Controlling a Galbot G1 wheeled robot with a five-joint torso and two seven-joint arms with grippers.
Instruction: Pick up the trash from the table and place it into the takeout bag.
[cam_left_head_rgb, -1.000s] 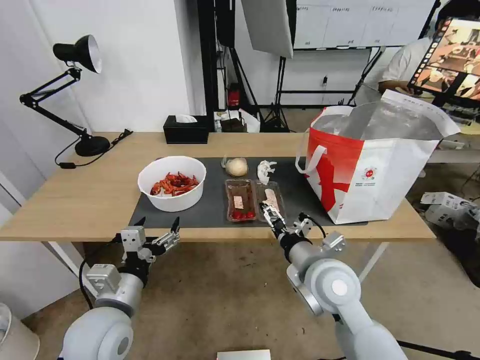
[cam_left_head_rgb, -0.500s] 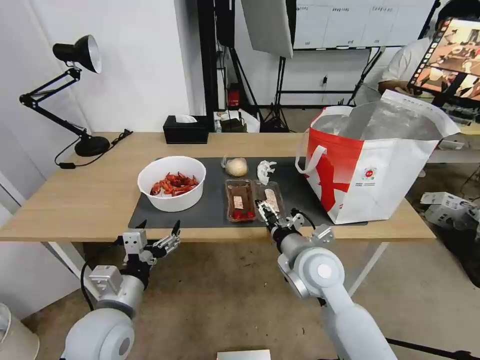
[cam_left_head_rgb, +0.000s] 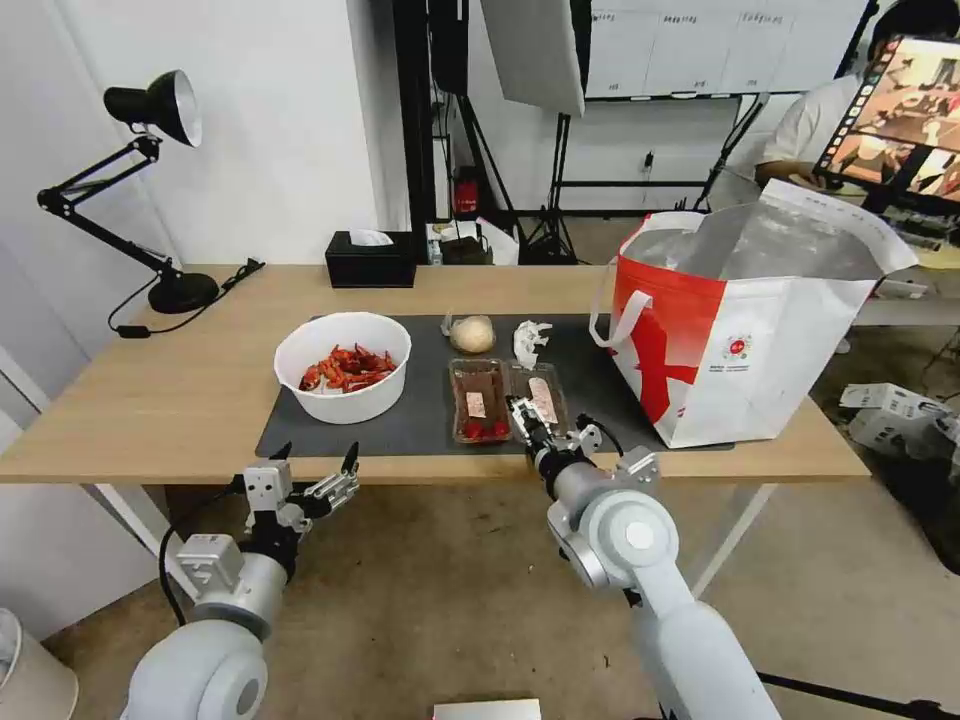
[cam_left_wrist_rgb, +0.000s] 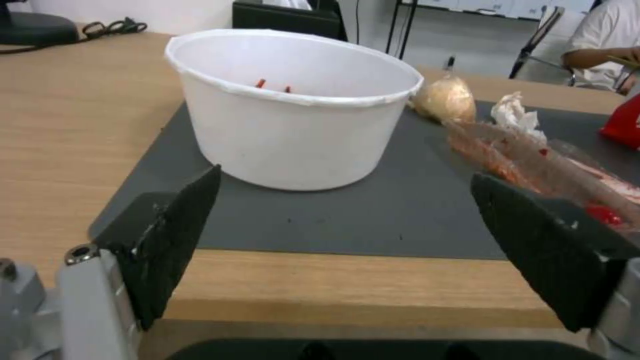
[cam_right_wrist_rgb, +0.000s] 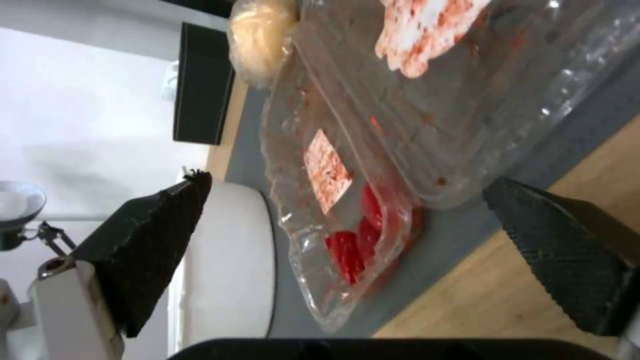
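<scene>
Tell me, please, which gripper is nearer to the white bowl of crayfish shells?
Left. The left gripper hangs open off the table's front edge, facing the bowl; the right gripper is over the trays.

A white bowl (cam_left_head_rgb: 344, 366) of red shells sits on a dark grey mat (cam_left_head_rgb: 420, 420) near the red-and-white, silver-lined bag (cam_left_head_rgb: 745, 330).

A filming studio: softbox (cam_left_head_rgb: 535, 50), light stands (cam_left_head_rgb: 556, 190), monitor (cam_left_head_rgb: 895, 110).
</scene>
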